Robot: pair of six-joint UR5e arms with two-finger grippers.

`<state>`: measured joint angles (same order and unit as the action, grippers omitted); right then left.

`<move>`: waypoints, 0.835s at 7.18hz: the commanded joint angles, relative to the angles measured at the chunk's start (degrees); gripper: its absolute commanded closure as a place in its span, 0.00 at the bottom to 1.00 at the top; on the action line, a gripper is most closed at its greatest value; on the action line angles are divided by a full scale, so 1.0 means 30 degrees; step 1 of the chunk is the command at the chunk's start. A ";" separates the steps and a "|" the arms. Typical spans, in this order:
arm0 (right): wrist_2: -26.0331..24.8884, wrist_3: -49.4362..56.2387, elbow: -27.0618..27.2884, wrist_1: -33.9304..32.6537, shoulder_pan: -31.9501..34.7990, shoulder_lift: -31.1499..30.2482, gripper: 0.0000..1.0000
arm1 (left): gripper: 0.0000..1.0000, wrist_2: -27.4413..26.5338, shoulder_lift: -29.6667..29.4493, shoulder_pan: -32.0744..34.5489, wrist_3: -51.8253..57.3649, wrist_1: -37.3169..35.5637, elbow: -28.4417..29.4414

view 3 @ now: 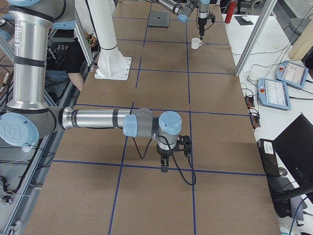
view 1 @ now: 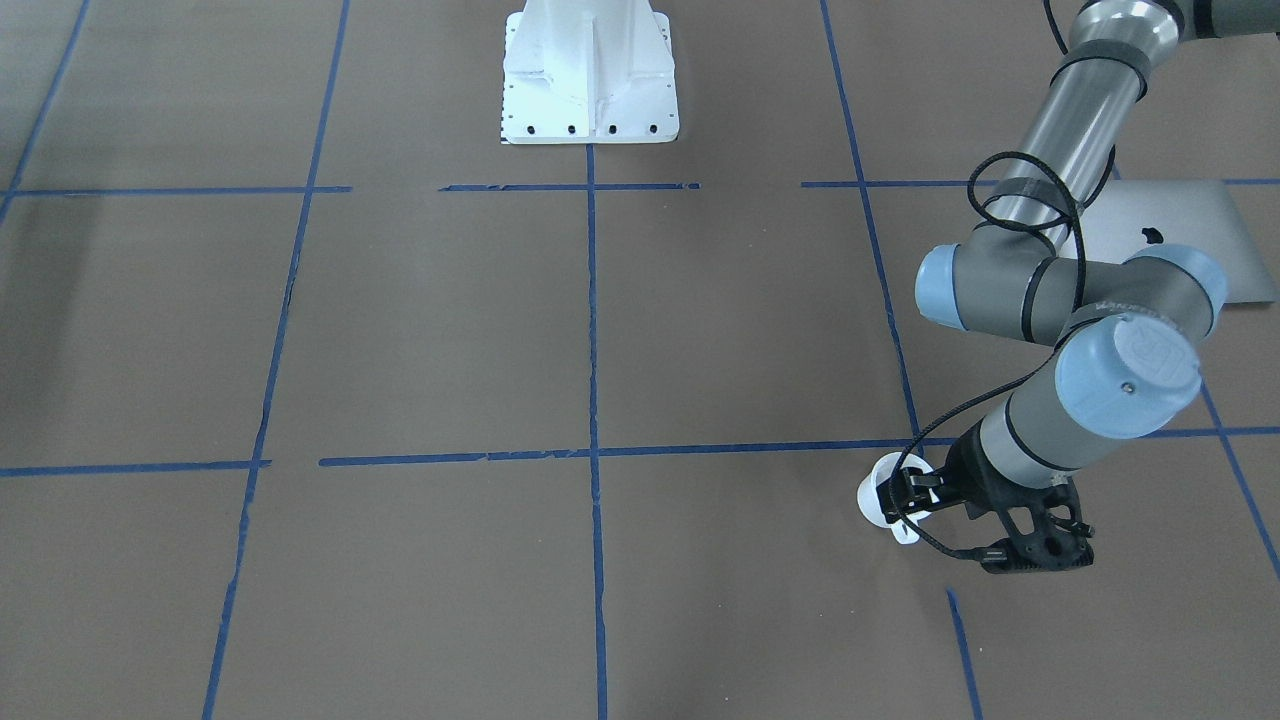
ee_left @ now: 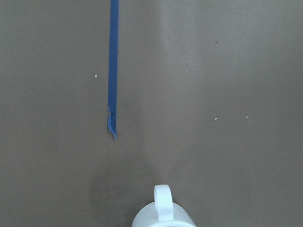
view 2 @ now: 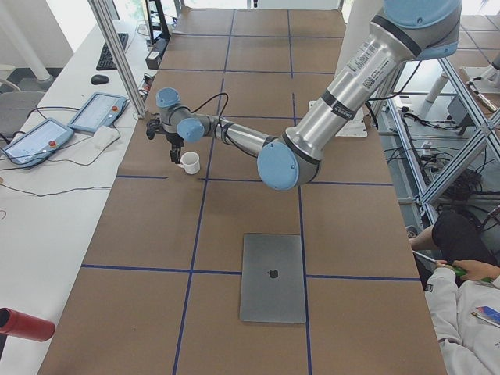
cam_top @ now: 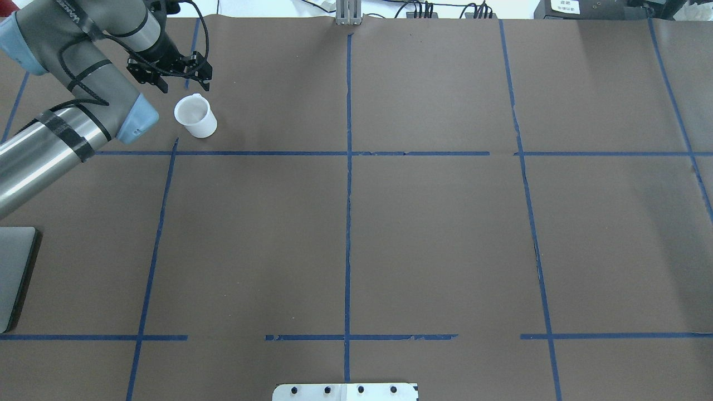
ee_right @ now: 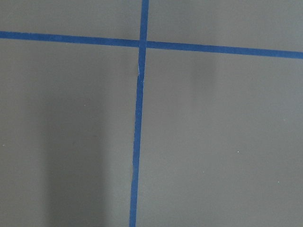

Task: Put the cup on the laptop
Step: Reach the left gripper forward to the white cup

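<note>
The white cup (cam_top: 195,116) stands upright on the brown table at the far left, its handle toward the table's far edge; it also shows in the left wrist view (ee_left: 162,213) at the bottom edge. My left gripper (cam_top: 185,86) is open and empty, hanging just above and beyond the cup, not touching it. The silver-grey laptop (view 2: 273,277) lies closed and flat near the robot's left end of the table, well apart from the cup. My right gripper (view 3: 164,166) points down over a tape crossing near the table's middle right; I cannot tell whether it is open or shut.
Blue tape lines divide the brown table into a grid. The white robot base (view 1: 590,75) stands at the robot's edge. Teach pendants (view 2: 98,112) and cables lie on a side bench beyond the cup. A red cylinder (view 2: 23,324) lies on that bench.
</note>
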<state>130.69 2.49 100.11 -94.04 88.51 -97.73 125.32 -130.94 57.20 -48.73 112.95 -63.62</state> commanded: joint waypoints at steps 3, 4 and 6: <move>0.0001 -0.0008 0.0000 0.0000 0.0000 0.0000 0.00 | 0.03 -0.1307 -0.0298 -0.1048 -0.1068 0.1924 0.2128; 0.0001 -0.0008 0.0000 0.0000 0.0000 0.0000 0.00 | 0.05 -0.1315 -0.0357 -0.1137 -0.1157 0.2163 0.2540; 0.0001 -0.0008 0.0000 0.0000 0.0000 0.0000 0.00 | 0.25 -0.1286 -0.0445 -0.1138 -0.1129 0.2166 0.2544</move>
<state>130.69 2.46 100.11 -94.04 88.51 -97.73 121.51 -132.04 53.86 -52.08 119.25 -56.22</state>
